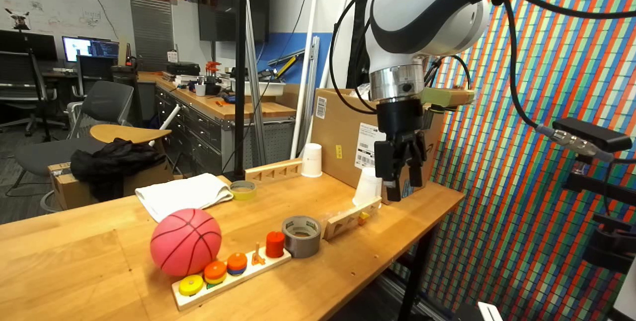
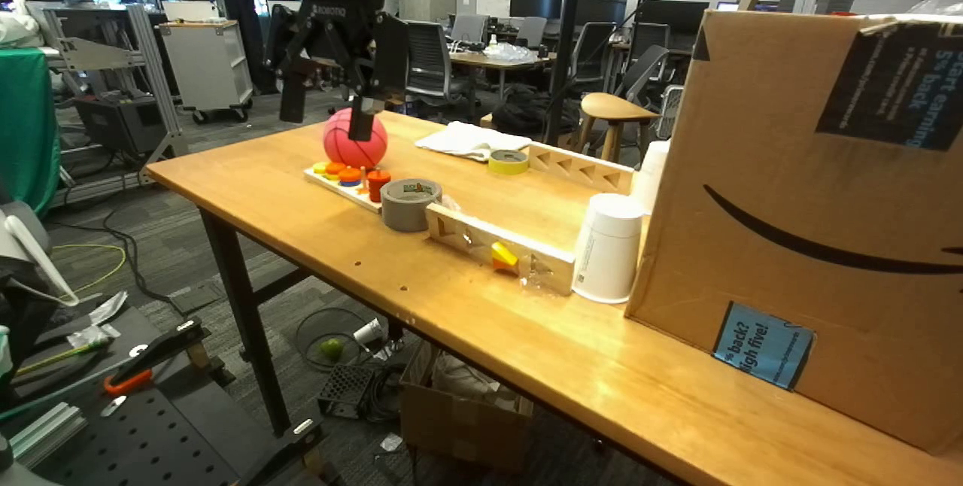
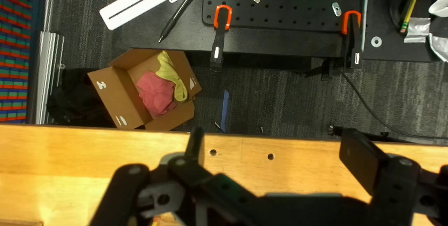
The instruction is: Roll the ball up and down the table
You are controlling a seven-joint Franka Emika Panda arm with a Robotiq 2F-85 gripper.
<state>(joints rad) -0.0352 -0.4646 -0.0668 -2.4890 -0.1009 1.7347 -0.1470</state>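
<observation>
A pink ball with dark lines (image 1: 186,242) rests on the wooden table (image 1: 74,261), right beside the row of stacking toys. It also shows in an exterior view (image 2: 341,146), partly covered by a finger. My gripper (image 1: 405,188) hangs in the air above the table, well away from the ball, nearer the cardboard box. In an exterior view the gripper (image 2: 327,119) shows its two fingers spread with nothing between them. In the wrist view the gripper (image 3: 273,149) is open wide over the table's edge strip (image 3: 297,170). The ball is out of the wrist view.
A stacking toy (image 1: 238,274), grey tape roll (image 1: 301,241), wooden rail (image 1: 350,221) and paper cup (image 1: 367,187) line the near side. A white cloth (image 1: 186,193), yellow tape (image 1: 243,191), another rail (image 1: 273,172) and cup (image 1: 312,160) line the far side. A large box (image 2: 790,192) stands at one end.
</observation>
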